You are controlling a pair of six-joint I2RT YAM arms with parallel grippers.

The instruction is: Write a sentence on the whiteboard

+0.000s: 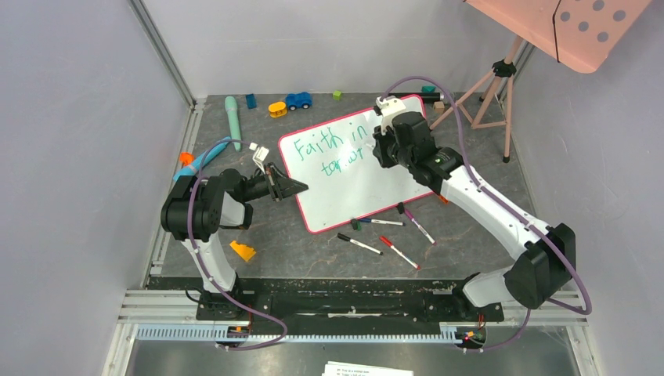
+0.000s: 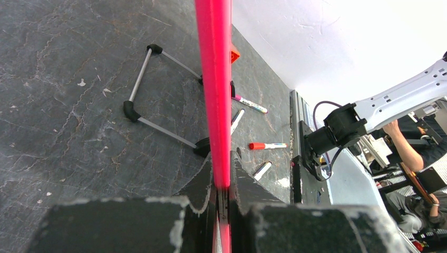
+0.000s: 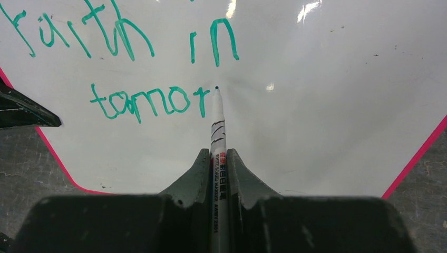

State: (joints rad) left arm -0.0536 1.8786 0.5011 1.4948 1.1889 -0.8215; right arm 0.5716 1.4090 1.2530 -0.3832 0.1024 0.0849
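The whiteboard (image 1: 356,184), white with a pink-red rim, lies tilted in the middle of the table. Green words "Faith in" and below them "tomor" (image 3: 145,103) are written on it. My right gripper (image 3: 217,158) is shut on a white green-tipped marker (image 3: 217,126); its tip sits just right of the last "r". In the top view the right gripper (image 1: 389,145) hovers over the board's upper right. My left gripper (image 1: 294,186) is shut on the board's left rim (image 2: 213,79), seen edge-on in the left wrist view.
Several loose markers (image 1: 391,235) lie by the board's near edge. Toys (image 1: 297,100) and a teal tube (image 1: 232,121) lie at the back. An orange block (image 1: 243,251) sits near the left arm. A tripod (image 1: 489,90) with a pink dotted panel stands back right.
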